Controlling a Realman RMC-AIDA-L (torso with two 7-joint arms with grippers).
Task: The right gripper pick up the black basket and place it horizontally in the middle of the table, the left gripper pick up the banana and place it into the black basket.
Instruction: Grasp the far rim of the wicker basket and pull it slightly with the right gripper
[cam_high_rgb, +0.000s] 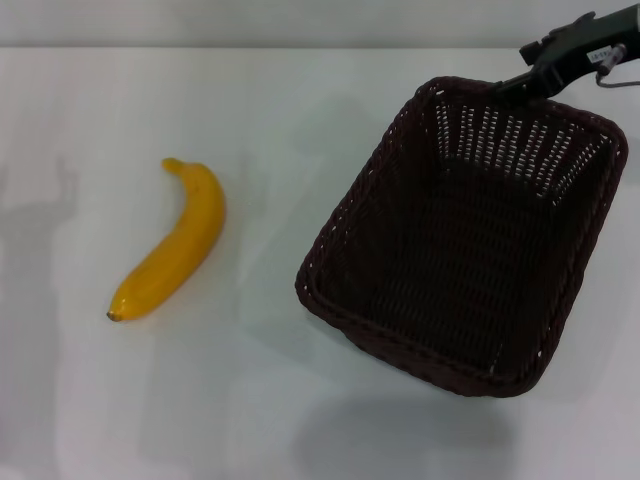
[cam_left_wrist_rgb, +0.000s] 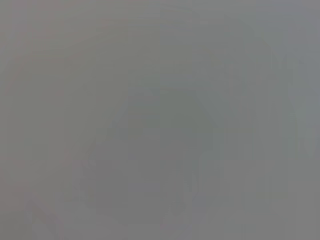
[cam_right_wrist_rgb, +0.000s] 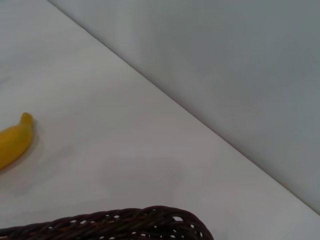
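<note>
Basket (cam_high_rgb: 470, 250), tilted, right claw open at its 1 o'clock rim, not holding it; banana (cam_high_rgb: 172, 243) at 9 o'clock on tabletop (cam_high_rgb: 300, 120).

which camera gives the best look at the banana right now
The head view: the whole banana lies in full sight on the table, left of the black basket. The right wrist view catches only one end of it. The left wrist view shows none of it.

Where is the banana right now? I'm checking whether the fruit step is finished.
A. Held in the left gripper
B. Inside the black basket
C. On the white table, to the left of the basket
C: the banana lies on the bare table, apart from the black basket, whose inside is empty.
</note>
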